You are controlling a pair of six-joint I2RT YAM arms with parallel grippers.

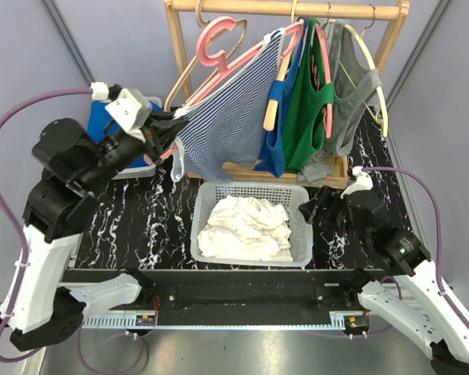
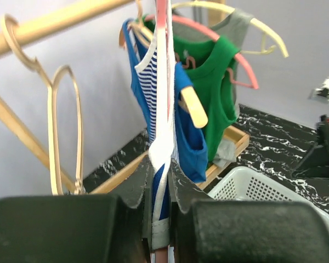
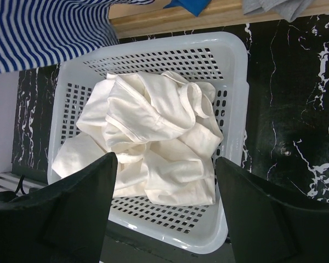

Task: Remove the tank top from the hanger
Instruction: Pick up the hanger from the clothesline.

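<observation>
A blue-and-white striped tank top hangs on a pink hanger that is tilted, its lower end down to the left. My left gripper is shut on the top's lower left edge by that end. In the left wrist view the white-trimmed striped fabric is pinched between my left gripper's fingers, and the pink hanger arm runs straight up from them. My right gripper is open and empty, low by the basket's right side. In the right wrist view my right gripper hovers over the basket.
A wooden rack carries blue, green and grey tops and an empty wooden hanger. A white basket holding white cloth stands in front of it. A white bin with blue cloth in it sits behind my left arm.
</observation>
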